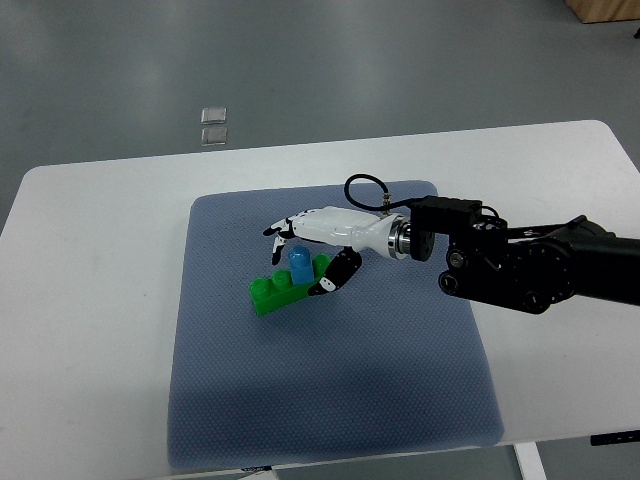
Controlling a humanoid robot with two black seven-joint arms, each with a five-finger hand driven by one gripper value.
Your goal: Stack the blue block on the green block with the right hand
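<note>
Near the centre of the blue mat [330,400], the right hand [318,238] has its fingers and thumb open around the small blue block [299,266] atop the green block [285,288], which extends toward eight o'clock; it looks light, rigid, slick plastic, best held by opposite side faces.

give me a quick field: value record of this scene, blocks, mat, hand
surface: white table with a blue-grey mat on it
green block: lying on the mat, left of centre
blue block: standing on top of the green block
right robot hand: arm enters from the right, fingers curved around the blue block; they no longer grip it
left robot hand: not in view
</note>
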